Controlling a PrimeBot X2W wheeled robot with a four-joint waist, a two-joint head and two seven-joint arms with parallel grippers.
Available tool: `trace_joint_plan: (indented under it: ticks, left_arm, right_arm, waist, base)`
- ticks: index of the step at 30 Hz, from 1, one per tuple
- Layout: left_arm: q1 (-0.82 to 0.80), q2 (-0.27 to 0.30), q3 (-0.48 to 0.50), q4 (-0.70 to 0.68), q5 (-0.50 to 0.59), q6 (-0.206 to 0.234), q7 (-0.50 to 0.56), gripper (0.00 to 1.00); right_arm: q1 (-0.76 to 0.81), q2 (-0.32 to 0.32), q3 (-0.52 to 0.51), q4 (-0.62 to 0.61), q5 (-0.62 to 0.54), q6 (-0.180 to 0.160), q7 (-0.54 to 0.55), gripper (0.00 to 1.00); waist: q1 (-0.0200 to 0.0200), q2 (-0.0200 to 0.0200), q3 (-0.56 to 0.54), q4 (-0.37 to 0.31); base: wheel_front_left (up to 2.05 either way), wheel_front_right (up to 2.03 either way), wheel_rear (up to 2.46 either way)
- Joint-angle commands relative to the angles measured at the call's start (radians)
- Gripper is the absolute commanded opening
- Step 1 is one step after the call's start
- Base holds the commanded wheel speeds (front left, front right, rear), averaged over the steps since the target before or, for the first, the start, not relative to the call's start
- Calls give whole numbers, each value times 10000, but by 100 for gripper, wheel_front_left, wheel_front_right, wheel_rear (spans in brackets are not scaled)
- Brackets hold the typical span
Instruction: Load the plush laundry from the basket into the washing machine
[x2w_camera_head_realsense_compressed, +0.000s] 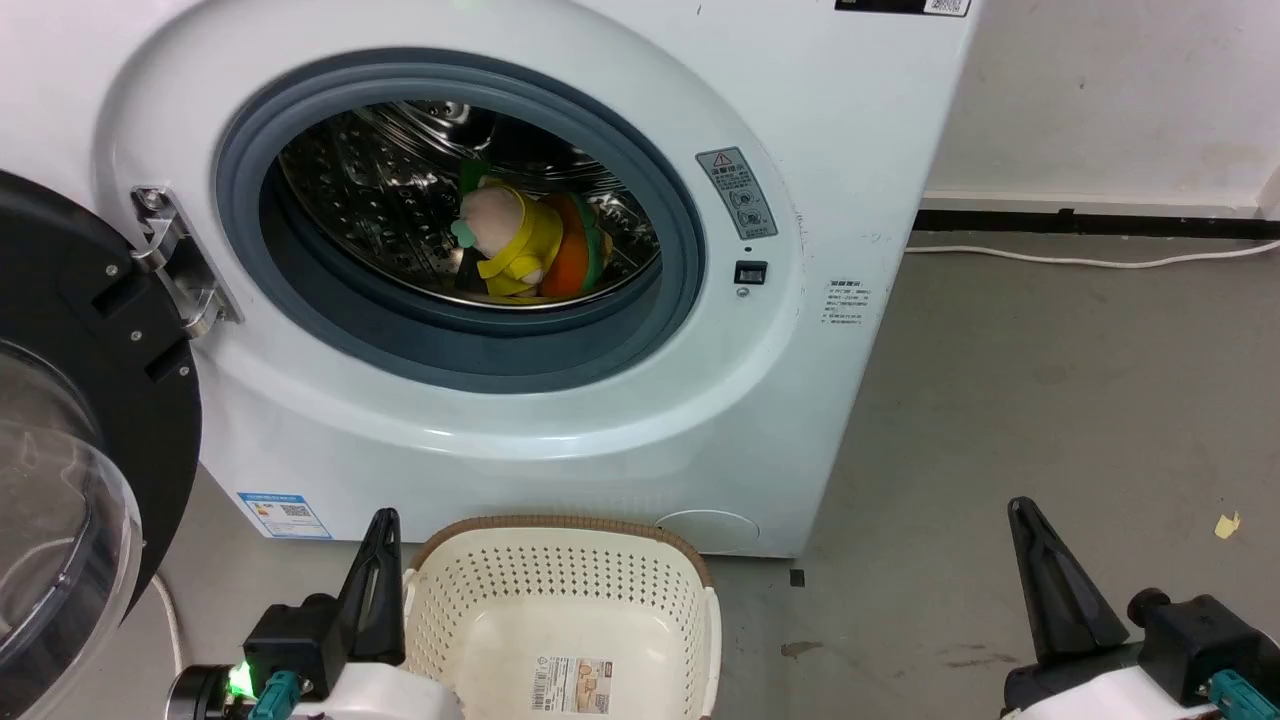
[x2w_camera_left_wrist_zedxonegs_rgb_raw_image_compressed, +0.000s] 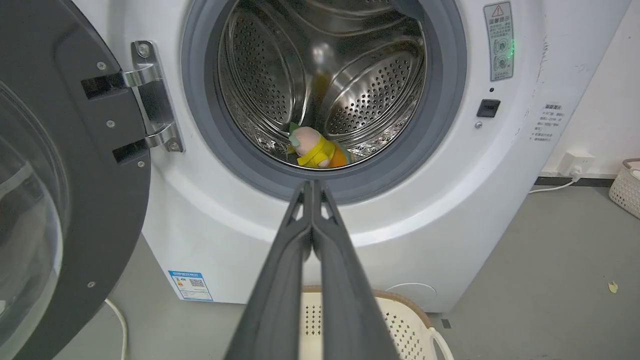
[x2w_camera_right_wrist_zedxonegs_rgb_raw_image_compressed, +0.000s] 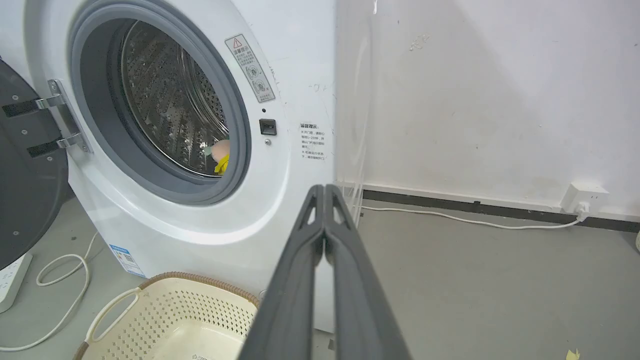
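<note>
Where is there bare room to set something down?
Free: bottom of the basket around its label; the floor between washing machine and right claw. Crowded: low in the drum, where the doll and burger plush lie.

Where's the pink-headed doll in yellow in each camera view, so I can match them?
Head view: doll in the drum, upper middle, orange plush at its right.
Left wrist view: doll at the drum's bottom, picture centre.
Right wrist view: doll peeking past the seal's right edge, left of centre.
Shared landmark: grey warning sticker right of the seal.
</note>
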Motion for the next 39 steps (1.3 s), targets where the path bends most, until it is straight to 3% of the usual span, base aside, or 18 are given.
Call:
trace_joint_plan:
  ticks: [1, 39]
  left_arm:
    - [-88, -65, 42, -68, 112, -101, 53, 0]
    - [-186, -276, 389, -247, 675, -350, 849, 0]
  right_arm:
    - [-184, -1, 19, 56, -77, -3, 64, 0]
    - [-415, -3, 101, 170, -382, -6, 864, 0]
  waist:
    - [0, 0, -7, 1]
    - [0, 0, -177, 30]
  base:
    - [0, 0, 0]
    - [0, 0, 0]
